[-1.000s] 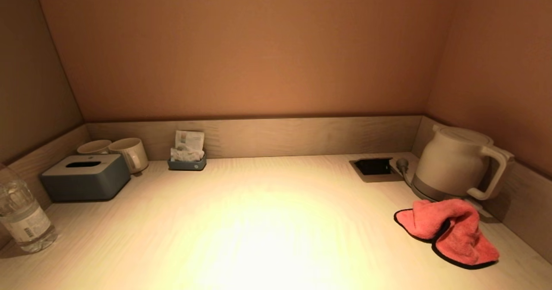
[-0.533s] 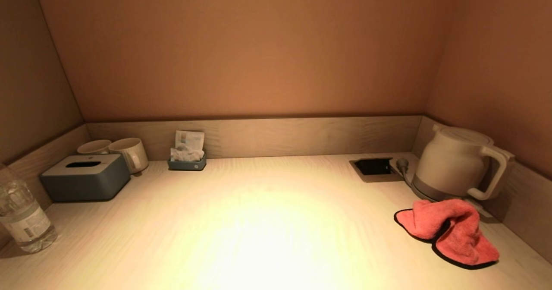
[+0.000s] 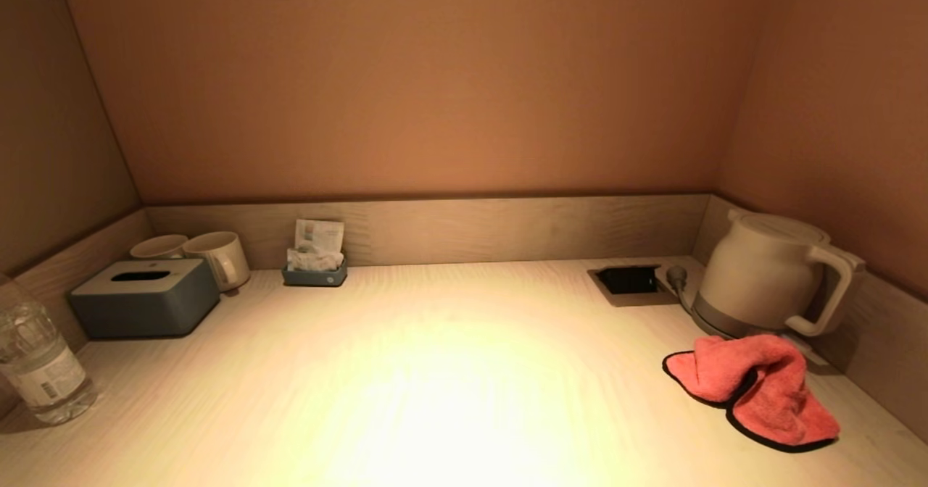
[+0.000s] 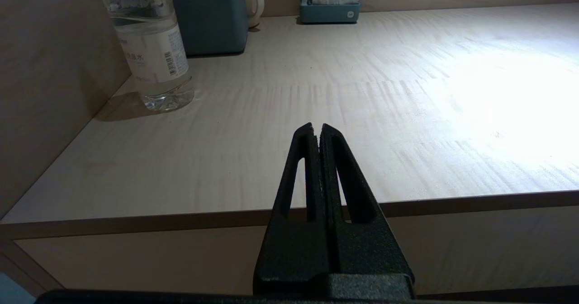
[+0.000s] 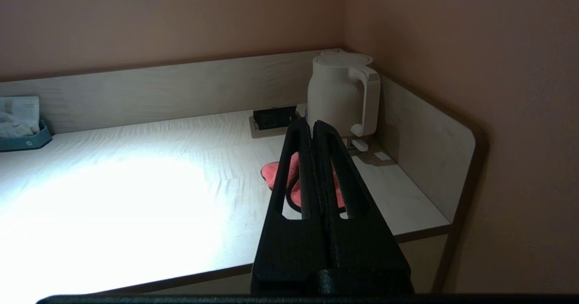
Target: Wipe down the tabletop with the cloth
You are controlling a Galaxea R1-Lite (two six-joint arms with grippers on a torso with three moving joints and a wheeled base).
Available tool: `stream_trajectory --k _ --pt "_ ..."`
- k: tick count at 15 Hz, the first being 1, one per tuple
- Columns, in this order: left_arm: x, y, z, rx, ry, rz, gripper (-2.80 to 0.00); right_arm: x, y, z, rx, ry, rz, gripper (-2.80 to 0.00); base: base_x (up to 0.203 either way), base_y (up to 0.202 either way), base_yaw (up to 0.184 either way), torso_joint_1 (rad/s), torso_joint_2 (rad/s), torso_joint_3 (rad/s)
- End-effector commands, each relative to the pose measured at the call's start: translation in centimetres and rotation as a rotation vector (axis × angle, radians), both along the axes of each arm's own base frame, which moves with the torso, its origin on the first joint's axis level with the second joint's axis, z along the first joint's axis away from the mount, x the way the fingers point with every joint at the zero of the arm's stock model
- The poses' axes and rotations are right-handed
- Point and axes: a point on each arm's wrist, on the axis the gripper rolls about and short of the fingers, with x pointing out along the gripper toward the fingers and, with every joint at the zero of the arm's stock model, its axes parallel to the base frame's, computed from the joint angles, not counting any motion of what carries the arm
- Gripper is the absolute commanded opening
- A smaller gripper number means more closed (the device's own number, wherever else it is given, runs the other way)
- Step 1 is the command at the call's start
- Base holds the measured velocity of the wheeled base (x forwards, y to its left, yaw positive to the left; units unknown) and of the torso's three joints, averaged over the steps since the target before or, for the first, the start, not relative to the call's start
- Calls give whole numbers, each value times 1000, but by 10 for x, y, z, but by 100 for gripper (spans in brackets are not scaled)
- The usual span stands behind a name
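Observation:
A crumpled pink cloth with a black hem (image 3: 757,388) lies on the pale wooden tabletop (image 3: 449,371) at the right, just in front of the kettle. Neither arm shows in the head view. My right gripper (image 5: 313,124) is shut and empty, held off the table's front edge, pointing toward the cloth (image 5: 272,173), which it partly hides. My left gripper (image 4: 316,127) is shut and empty, held in front of the table's front edge at the left side.
A white kettle (image 3: 772,273) on its base stands at the back right beside a recessed socket (image 3: 628,280). At the left are a water bottle (image 3: 36,360), a grey tissue box (image 3: 143,296), two mugs (image 3: 217,256) and a sachet tray (image 3: 315,259). Low walls ring the table.

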Motion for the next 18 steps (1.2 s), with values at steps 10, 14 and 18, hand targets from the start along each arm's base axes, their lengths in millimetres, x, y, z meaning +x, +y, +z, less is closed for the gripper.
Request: stream_trajectory --k 10,14,18 --pt "0 0 0 0 1 -1 -280 58 0 -102 -142 -98 24 -280 0 0 0 0 0 0" --pt "0 0 0 0 1 0 -280 65 2 -118 -125 -60 88 -280 0 0 0 0 0 0" --pt "0 0 0 0 -1 -1 -280 68 2 -126 -122 -35 100 -280 0 0 0 0 0 0"
